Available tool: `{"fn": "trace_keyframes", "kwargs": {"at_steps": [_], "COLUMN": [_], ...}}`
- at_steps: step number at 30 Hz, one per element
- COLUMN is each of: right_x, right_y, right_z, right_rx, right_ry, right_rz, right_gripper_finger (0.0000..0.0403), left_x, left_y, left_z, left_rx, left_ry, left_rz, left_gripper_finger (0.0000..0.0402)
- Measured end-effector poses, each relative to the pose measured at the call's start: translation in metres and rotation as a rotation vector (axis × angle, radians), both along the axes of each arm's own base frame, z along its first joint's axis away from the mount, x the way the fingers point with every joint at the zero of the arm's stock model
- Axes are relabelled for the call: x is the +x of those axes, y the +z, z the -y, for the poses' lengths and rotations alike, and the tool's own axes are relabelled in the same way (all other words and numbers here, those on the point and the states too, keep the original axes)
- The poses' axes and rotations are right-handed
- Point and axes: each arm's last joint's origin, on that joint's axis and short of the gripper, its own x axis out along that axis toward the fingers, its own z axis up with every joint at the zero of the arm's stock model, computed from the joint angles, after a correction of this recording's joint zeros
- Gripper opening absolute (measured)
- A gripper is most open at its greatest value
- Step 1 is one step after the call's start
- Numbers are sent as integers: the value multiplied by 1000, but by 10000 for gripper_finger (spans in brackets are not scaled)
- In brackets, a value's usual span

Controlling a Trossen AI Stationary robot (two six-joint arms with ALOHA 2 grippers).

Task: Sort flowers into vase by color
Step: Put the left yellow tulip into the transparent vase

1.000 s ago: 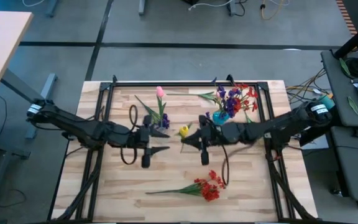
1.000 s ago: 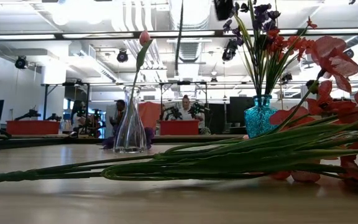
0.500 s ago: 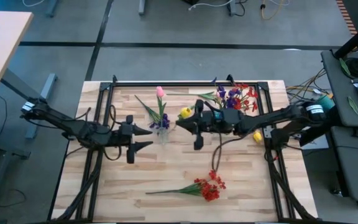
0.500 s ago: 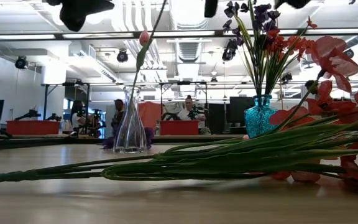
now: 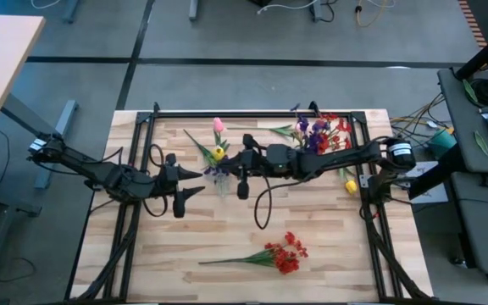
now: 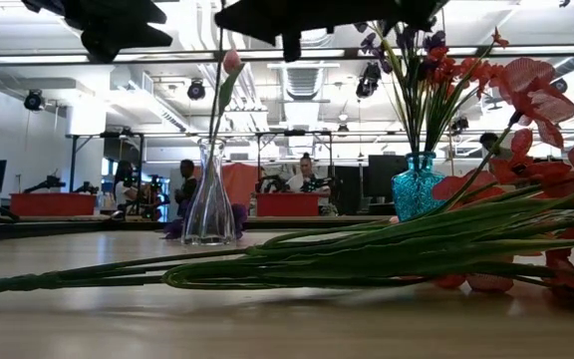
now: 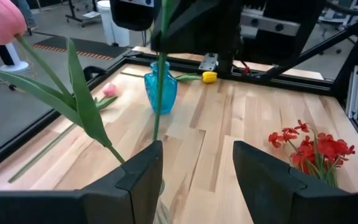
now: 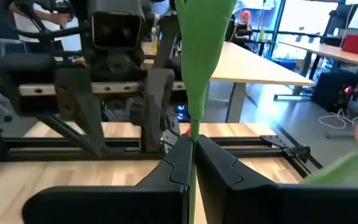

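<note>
We see the right gripper clamped tight on the green stem of a yellow tulip bud, held over the clear glass vase. The left gripper hovers just beside the vase, fingers parted, holding nothing.

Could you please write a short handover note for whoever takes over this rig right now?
Right end effector: shut on the yellow tulip stem, above the clear vase.
Left end effector: open, empty, waiting beside that vase.
Done: pink tulip in the clear vase; purple and red sprays in the blue vase.
Left: lower the yellow tulip in; sort the red spray on the front of the table, a yellow tulip near the right edge, and a pink bud near the blue vase.
</note>
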Motion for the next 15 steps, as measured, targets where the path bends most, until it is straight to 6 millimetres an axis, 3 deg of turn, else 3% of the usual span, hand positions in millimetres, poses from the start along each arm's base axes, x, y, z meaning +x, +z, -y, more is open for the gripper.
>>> {"fn": "trace_keyframes", "kwargs": {"at_steps": [15], "right_x": [6], "right_y": [-8], "right_z": [6], "right_rx": [54], "right_ry": [-118], "right_rz": [-67], "right_gripper_finger": [23], "left_x": [0], "left_y": [-1], "left_z": [-1], "left_rx": [-61], "left_ry": [57], "left_rz": [20], "left_gripper_finger": [180]}}
